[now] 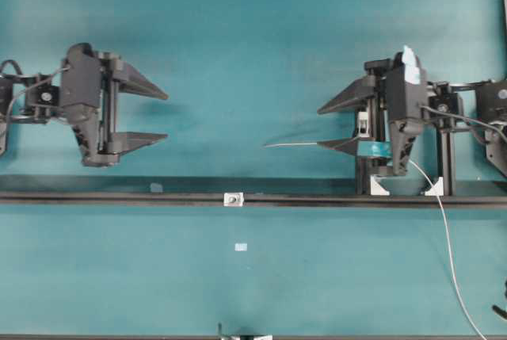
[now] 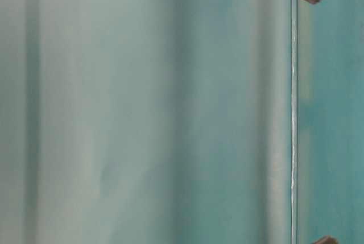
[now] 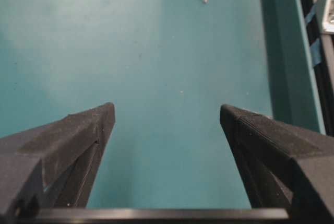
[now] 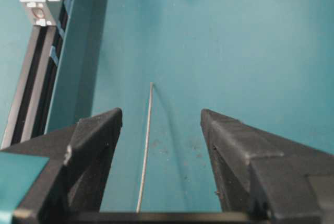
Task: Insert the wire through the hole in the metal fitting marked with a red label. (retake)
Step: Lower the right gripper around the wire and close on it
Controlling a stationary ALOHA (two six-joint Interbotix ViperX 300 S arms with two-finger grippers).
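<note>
Left gripper [image 1: 162,116] spread wide and holding nothing, fingers pointing toward the middle of the teal table [image 1: 253,47], only bare surface between the two black fingers [image 3: 78,140] in the left wrist view. Right gripper [image 1: 325,127] likewise spread wide, fingers pointing back toward the left one, well apart from it across the middle. Wire [image 1: 293,144] running out past the right gripper's lower finger in the overhead view, its free end poking toward the centre; seen from the right wrist camera as a thin pale line [image 4: 146,145] lying between the two fingers, close beside the left-hand one, neither pad pressed on it; whether it touches that finger cannot be told. Rest of the wire trailing behind the right gripper and curving off to the near right corner of the table. Metal fitting [image 1: 233,198] seated on the black rail [image 1: 119,196], ahead of and below both grippers in the overhead view, roughly midway between them and touched by neither; from the right wrist view up at the far left [image 4: 39,10], dark round hole showing; from the left wrist view only an edge at the far right [image 3: 329,10]. Small pale-blue tag [image 1: 241,246] flat on the table beyond the rail, just past the fitting. Table-level view blurred, showing little beyond teal and a thin vertical line.
</note>
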